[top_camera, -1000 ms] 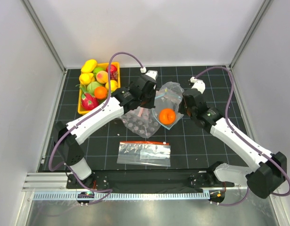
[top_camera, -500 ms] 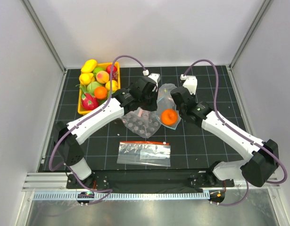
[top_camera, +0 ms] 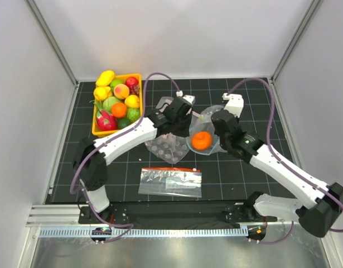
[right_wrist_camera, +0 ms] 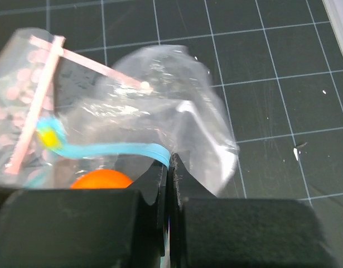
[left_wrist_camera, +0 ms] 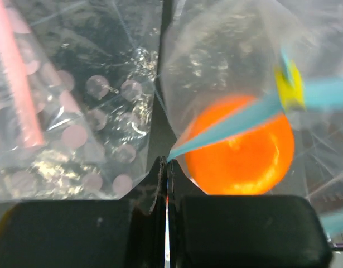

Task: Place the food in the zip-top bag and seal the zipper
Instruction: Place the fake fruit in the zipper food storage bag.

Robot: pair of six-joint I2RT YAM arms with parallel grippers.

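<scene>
Top external view: the zip-top bag [top_camera: 211, 116] lies near the middle of the table [top_camera: 255, 95], with the orange [top_camera: 201, 140] already inside.
Left fingers [left_wrist_camera: 163, 167]: pressed together, pinching one end of the zipper [left_wrist_camera: 232, 124].
Right fingers [right_wrist_camera: 170, 163]: pressed together on the zipper's opposite end.
Reason: gripping both ends probably pulls the strip taut for sealing.
Arm pose: both arms reach inward from the near edge, and their wrists converge on the bag from either side.
Neighbour: the dotted bag [top_camera: 165, 148] lies just beside it, on the left.

Orange [left_wrist_camera: 244, 148] inside crinkled zip-top bag [left_wrist_camera: 216, 50]
</scene>
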